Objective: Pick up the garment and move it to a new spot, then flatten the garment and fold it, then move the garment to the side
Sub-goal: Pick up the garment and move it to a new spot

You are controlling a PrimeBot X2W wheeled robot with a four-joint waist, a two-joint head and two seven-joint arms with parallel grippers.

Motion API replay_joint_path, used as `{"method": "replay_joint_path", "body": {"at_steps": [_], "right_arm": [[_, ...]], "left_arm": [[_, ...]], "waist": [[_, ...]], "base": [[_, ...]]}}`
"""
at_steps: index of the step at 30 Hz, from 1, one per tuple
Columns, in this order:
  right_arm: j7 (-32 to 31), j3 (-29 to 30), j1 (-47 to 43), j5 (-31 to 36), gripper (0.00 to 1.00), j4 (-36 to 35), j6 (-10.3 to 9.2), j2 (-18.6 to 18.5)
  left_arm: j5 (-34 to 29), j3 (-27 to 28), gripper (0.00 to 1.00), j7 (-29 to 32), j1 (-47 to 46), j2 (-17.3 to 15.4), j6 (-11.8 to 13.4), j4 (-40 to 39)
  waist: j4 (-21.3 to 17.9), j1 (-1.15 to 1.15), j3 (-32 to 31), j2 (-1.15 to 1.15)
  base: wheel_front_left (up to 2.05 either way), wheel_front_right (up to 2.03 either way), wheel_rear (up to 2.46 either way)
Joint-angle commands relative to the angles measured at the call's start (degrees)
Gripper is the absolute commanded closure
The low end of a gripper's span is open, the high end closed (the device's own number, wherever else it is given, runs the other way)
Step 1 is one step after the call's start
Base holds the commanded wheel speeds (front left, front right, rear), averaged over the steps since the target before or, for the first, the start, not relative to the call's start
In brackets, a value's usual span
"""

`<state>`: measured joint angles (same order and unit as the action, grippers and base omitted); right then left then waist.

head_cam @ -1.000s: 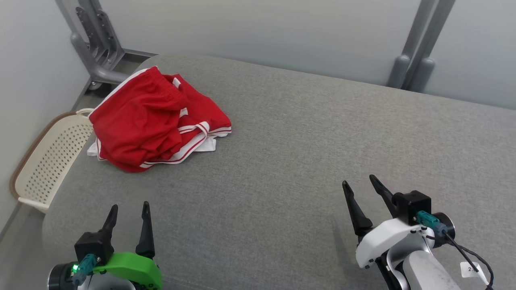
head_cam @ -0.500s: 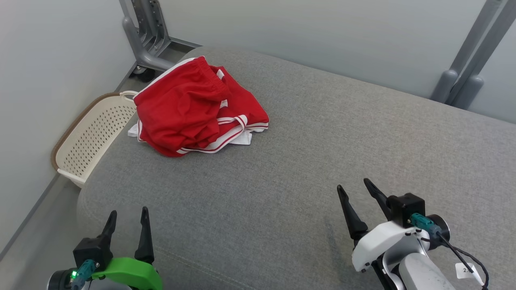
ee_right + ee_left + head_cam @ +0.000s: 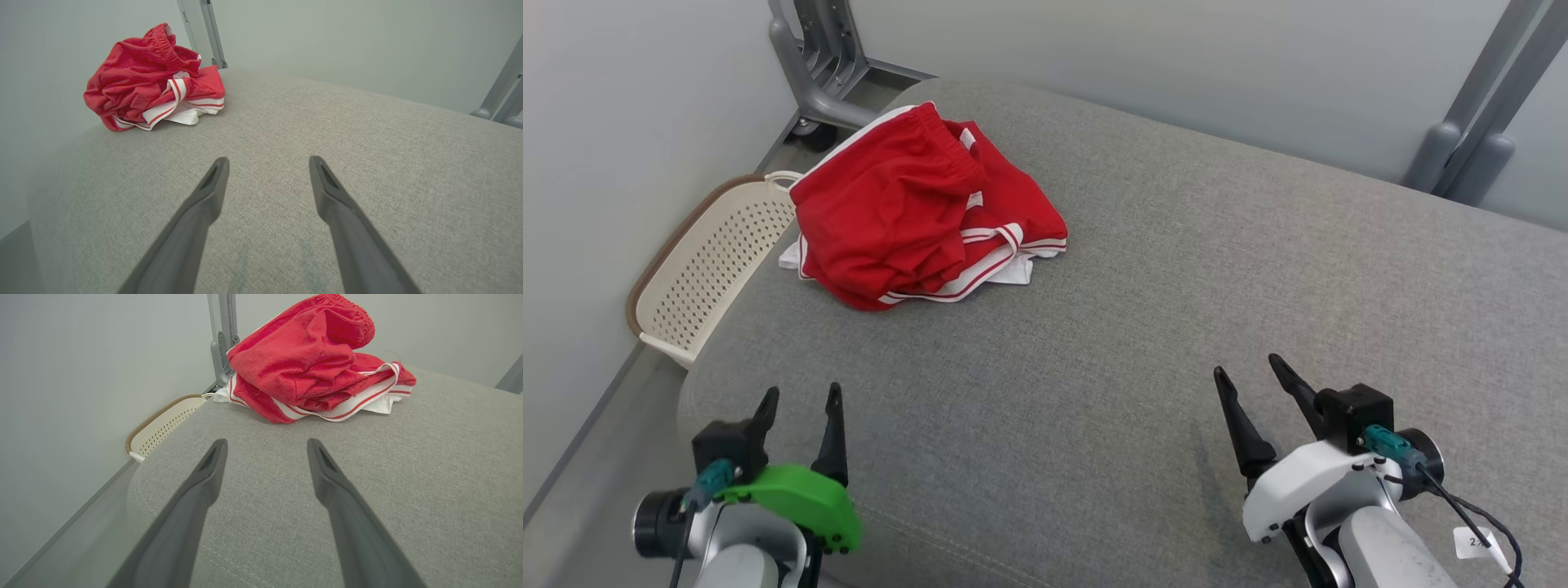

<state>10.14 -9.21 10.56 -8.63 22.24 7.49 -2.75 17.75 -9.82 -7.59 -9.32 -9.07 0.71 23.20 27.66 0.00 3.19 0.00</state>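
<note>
The garment [image 3: 915, 208], red shorts with white stripes and white trim, lies crumpled at the far left of the grey cushioned surface [image 3: 1176, 286]. It also appears straight ahead in the left wrist view [image 3: 314, 363] and at the upper left in the right wrist view [image 3: 151, 81]. My left gripper [image 3: 800, 394] hovers open over the near left edge, well short of the garment, nothing between its fingers. At the near right my right gripper [image 3: 1248, 365] is open too and holds nothing, far from the cloth.
A cream perforated basket [image 3: 698, 269] with a brown rim stands on the floor beside the surface's left edge, under the garment's corner. Grey metal frame legs [image 3: 817, 65] rise at the back left, and others [image 3: 1470, 155] at the back right. Pale walls close in left and behind.
The head camera has turned left, shifting the whole picture. My left gripper has come slightly forward toward the garment. The garment itself has not moved; both grippers stay open.
</note>
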Motion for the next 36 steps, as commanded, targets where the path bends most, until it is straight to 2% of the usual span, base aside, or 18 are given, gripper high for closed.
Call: {"method": "replay_joint_path", "body": {"at_steps": [1, 8, 15, 21, 25, 30, 36], "right_arm": [[-0.34, 0.43, 0.06, 0.7, 0.0, -0.53, 0.0, -0.25], [-2.45, 0.8, 1.26, 2.4, 0.0, -3.55, 0.0, -0.48], [-4.61, -0.82, 3.11, 2.92, 0.0, -6.45, 0.0, -1.83], [-6.43, -0.98, 3.27, 3.45, 0.0, -8.37, 0.0, -3.57], [-6.88, -1.12, 3.13, 3.23, 0.0, -9.63, 0.0, -4.34], [-8.01, -1.86, 2.92, 2.84, 0.0, -11.46, 0.0, -5.41], [-8.88, -2.72, 3.39, 2.36, 0.0, -12.65, 0.0, -6.55]], "left_arm": [[-0.28, -0.46, 0.0, 0.95, -2.26, -0.31, -0.51, 0.53], [1.82, -2.03, 0.0, 10.33, -15.95, 0.45, -3.68, 6.46], [2.96, -2.02, 0.0, 19.39, -29.38, -0.74, -4.43, 13.16], [5.02, -2.24, 0.0, 27.11, -37.11, -1.41, -5.7, 17.6], [4.92, -2.72, 0.0, 29.74, -39.18, -1.78, -5.53, 19.15], [4.93, -2.6, 0.0, 32.91, -41.14, -2.69, -3.8, 21.75], [3.76, -2.74, 0.0, 31.25, -41.73, -3.12, -1.22, 23.3]], "waist": [[0.24, 0.0, 1.01, 0.0], [0.28, 0.0, 5.46, 0.0], [-2.39, 0.0, 10.79, 0.0], [-4.08, 0.0, 14.55, 0.0], [-4.77, 0.0, 16.01, 0.0], [-6.0, 0.0, 17.86, 0.0], [-7.54, 0.0, 19.01, 0.0]], "base": [[0.0, 0.0, 0.0], [0.0, 0.0, 0.0], [0.0, 0.0, 0.0], [0.0, 0.0, 0.0], [0.0, 0.0, 0.0], [0.0, 0.0, 0.0], [0.0, 0.0, 0.0]]}}
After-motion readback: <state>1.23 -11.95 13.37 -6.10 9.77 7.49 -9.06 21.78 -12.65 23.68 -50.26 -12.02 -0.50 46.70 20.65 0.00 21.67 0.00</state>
